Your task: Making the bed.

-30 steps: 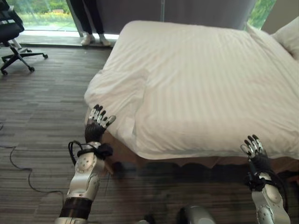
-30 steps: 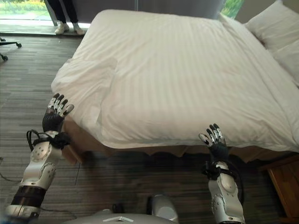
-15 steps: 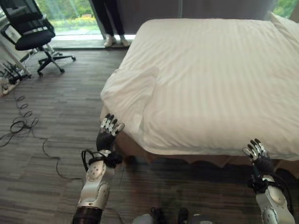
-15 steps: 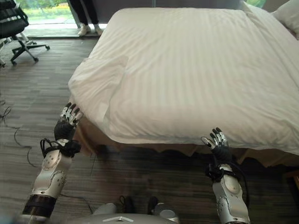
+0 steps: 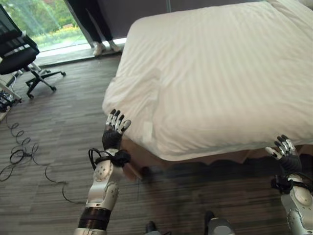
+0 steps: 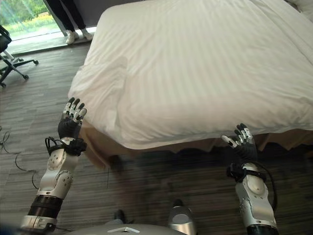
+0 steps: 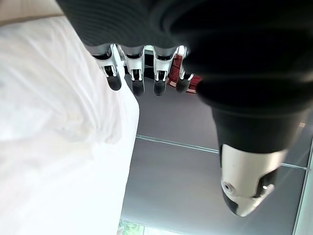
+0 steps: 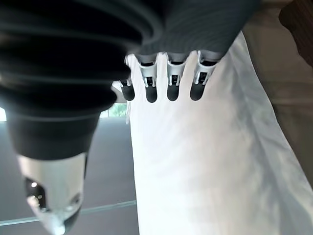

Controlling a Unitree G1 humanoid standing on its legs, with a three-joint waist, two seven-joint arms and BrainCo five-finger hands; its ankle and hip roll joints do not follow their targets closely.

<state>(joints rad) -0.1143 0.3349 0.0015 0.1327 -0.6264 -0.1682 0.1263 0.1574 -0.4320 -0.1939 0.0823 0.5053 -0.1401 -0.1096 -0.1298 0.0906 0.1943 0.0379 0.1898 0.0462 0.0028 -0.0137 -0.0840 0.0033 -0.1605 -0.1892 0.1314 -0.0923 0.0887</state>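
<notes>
At the upper left of the head views an office chair (image 5: 19, 51) stood on the floor, with a person's legs (image 5: 95, 24) by the window. The left hand (image 5: 113, 132) was raised at lower left, fingers straight and spread, holding nothing, just beside the duvet's (image 5: 215, 78) rumpled corner (image 5: 134, 98). The duvet covered the bed from centre to upper right, its near edge running across the frame. The right hand (image 6: 240, 143), likewise wide and empty, hovered just below that edge, lower right. The left hand seemed nearer the corner needing smoothing.
</notes>
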